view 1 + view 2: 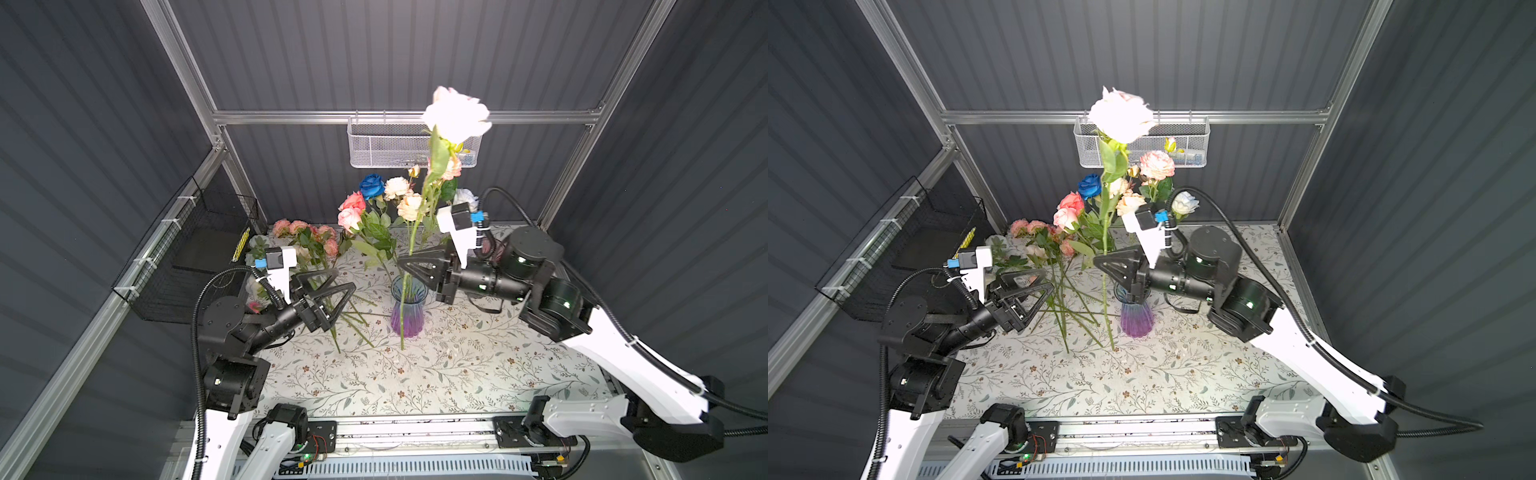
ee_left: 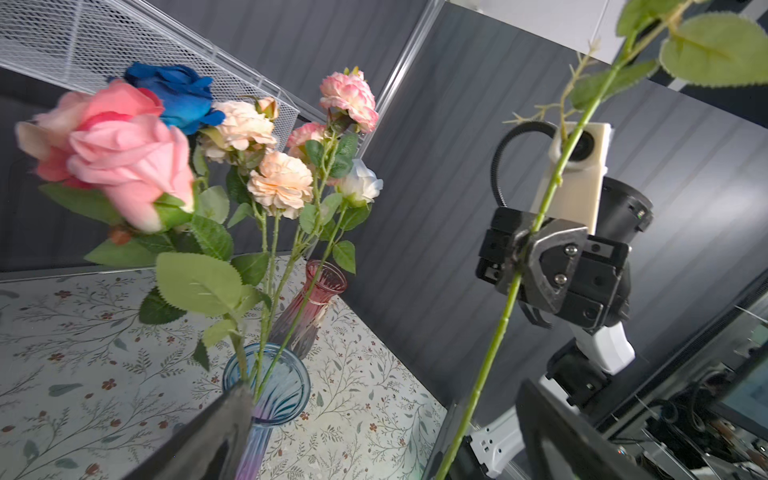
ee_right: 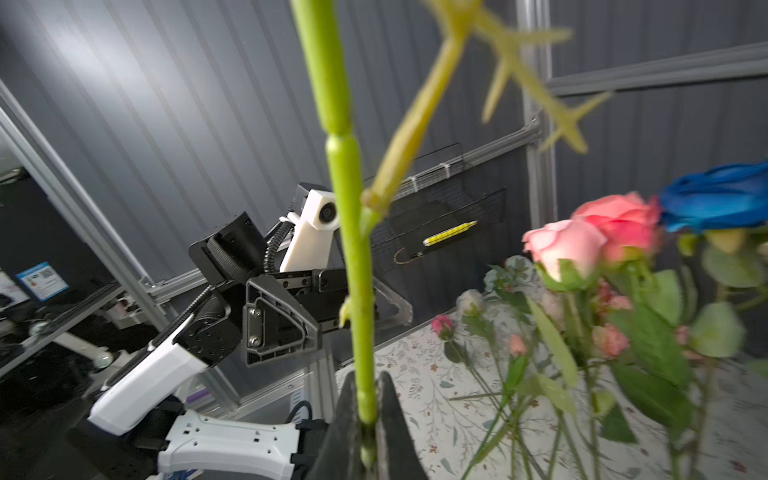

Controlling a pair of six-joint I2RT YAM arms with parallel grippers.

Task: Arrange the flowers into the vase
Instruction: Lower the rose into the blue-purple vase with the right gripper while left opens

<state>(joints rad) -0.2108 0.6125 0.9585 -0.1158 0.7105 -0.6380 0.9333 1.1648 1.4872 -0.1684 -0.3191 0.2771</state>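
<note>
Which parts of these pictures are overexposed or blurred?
In both top views the white rose is overexposed, its petals hardly separable. In the right wrist view its stem, clamped in the right gripper, is near and soft; the blue rose is smeared. In the left wrist view the pink rose looks slightly blurred.

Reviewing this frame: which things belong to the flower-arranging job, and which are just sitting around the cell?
Job:
- white rose clamped in the right gripper
- blue-purple vase with blooms already in it
- loose flowers lying on the table
- open left gripper

Lying about:
- white mesh basket on the back rail
- black wire basket on the side wall, yellow item inside
</note>
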